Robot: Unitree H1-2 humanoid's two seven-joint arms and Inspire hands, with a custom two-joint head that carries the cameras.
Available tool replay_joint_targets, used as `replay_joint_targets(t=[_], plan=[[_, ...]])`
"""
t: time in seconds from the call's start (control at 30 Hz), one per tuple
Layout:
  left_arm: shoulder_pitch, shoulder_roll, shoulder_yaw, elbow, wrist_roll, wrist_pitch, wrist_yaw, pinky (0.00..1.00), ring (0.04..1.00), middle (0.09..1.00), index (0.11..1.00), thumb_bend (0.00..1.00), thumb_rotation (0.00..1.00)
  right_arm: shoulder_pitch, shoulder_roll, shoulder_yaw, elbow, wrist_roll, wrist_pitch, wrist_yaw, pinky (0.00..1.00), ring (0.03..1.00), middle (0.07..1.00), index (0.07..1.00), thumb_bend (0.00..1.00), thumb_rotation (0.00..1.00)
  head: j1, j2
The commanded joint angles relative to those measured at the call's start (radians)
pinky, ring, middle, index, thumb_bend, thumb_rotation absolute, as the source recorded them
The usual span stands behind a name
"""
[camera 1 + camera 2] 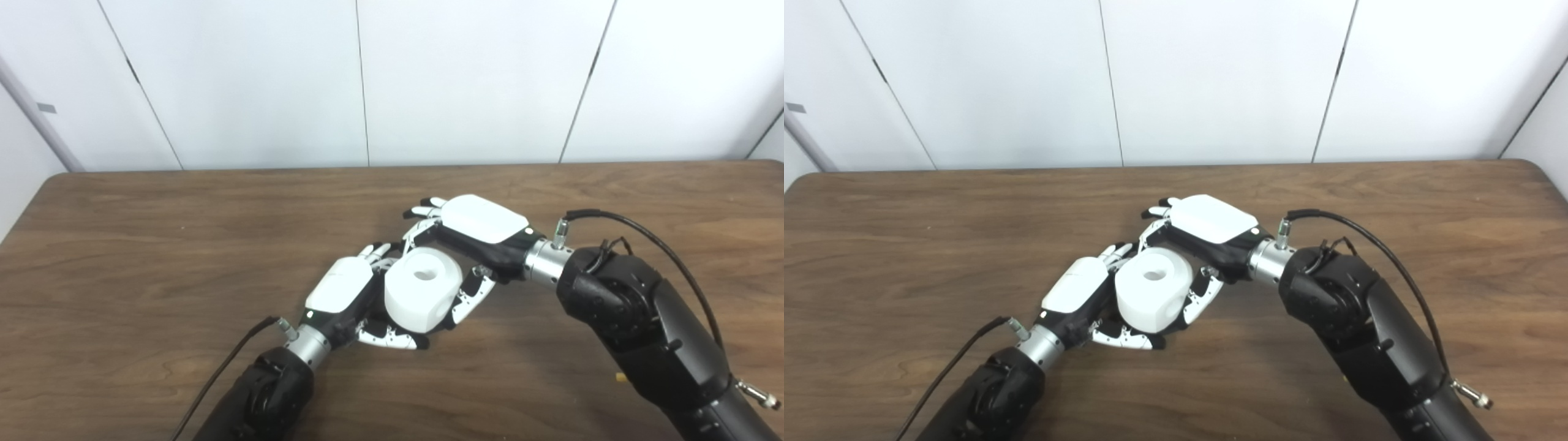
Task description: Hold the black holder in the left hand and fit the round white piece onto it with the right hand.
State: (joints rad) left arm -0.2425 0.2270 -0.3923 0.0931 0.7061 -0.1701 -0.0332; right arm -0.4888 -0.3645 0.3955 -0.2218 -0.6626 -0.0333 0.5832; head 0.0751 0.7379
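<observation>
While the round white plastic piece with the hole on top sits between both hands above the brown wooden table, keep right hand fingers curled around it, left hand fingers wrapped underneath, press down slowly and straight; black holder hidden, cannot tell.
</observation>
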Motion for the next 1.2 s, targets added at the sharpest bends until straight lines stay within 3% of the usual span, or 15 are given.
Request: replay_joint_targets(t=[0.0,0.3,1.17], plan=[[-0.011,-0.005,-0.002,-0.02,0.01,-0.01,0.005,1.0,0.966,0.81,0.482,0.52,0.05,-0.025,-0.001,-0.014,-0.012,0.002,-0.035,-0.042,1.0,0.944,0.756,0.482,0.52,0.13,0.002,-0.003],[-0.011,-0.006,-0.004,-0.016,0.016,-0.014,0.012,1.0,0.965,0.811,0.482,0.52,0.06,-0.008,0.007,-0.013,-0.001,-0.018,-0.073,-0.084,1.0,0.939,0.756,0.481,0.52,0.13,0.004,-0.002],[-0.005,-0.018,-0.008,-0.045,0.018,0.007,0.003,1.0,0.971,0.811,0.482,0.52,0.06,0.032,0.014,0.014,0.024,-0.059,-0.112,-0.1,1.0,0.935,0.759,0.48,0.52,0.13,0.012,0.011]])
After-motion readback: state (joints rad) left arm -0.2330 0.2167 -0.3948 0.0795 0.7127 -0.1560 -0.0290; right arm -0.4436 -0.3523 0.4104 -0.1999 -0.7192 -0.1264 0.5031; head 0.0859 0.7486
